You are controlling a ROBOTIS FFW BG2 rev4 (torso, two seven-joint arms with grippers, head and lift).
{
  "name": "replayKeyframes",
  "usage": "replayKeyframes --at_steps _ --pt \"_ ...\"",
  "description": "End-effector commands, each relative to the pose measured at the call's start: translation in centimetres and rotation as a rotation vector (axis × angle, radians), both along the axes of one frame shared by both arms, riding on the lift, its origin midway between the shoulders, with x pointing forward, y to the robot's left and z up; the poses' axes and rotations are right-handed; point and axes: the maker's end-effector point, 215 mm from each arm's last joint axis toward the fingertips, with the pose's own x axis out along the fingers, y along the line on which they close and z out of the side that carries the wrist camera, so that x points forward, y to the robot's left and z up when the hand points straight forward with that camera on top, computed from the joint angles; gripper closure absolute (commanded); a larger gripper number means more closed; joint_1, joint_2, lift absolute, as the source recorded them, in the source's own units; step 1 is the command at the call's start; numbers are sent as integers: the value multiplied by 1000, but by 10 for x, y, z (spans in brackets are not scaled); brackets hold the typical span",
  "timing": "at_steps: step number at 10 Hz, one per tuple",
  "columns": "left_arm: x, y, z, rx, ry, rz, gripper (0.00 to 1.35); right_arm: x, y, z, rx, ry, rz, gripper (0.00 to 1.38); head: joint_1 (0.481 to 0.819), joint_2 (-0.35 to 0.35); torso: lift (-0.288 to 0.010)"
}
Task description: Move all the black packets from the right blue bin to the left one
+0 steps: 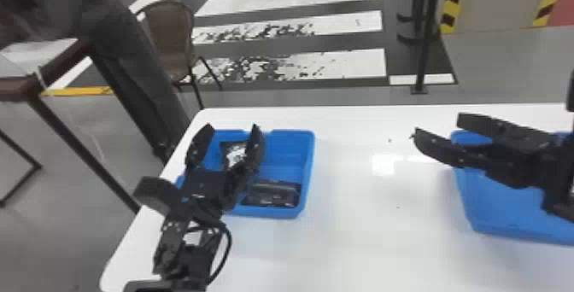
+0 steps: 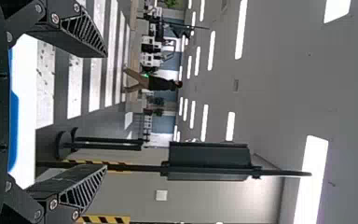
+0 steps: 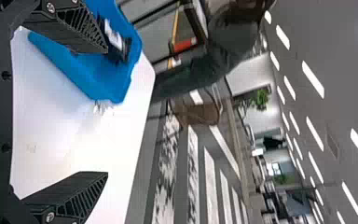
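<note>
Over the left blue bin [image 1: 285, 150], my left gripper [image 1: 231, 128] stands open. A black packet with a pale patch [image 1: 235, 153] shows between its fingers, lower down at the bin's far side; darker packets [image 1: 273, 193] rest in the near right part. My right gripper [image 1: 437, 127] is open above the far left side of the right blue bin [image 1: 495, 210], pointing left. In the left wrist view the left gripper [image 2: 106, 111] has its fingers wide apart. The right gripper [image 3: 107, 112] holds nothing in the right wrist view, where a packet [image 3: 115, 39] lies in the left bin [image 3: 70, 65].
Both bins stand on a white table [image 1: 363, 244], with bare surface between them. Beyond its left edge are a brown chair [image 1: 168, 35] and a dark table [image 1: 64, 62]. A black post [image 1: 425, 43] rises behind the far edge.
</note>
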Motion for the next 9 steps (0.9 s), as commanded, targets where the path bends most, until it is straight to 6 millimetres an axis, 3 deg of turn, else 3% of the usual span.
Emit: replayKeyframes --at_steps 1,3,5,6,9 --pt "-35 -18 27 -134 -43 -50 148 6 -68 3 -108 -16 -196 96 695 214 -140" --pt "-69 -32 58 -210 -60 -85 153 1 -146 -12 -197 12 -440 98 695 112 -140" --pt "-83 -40 66 -228 -79 -92 153 3 -214 -39 -295 59 -610 96 695 -6 -140" --pt "-83 -40 67 -227 -84 -92 148 7 -237 -56 -311 96 -650 96 695 -58 -140" --pt "-83 -41 70 -249 -92 -99 156 25 -278 -99 -363 166 -698 90 695 -126 -140"
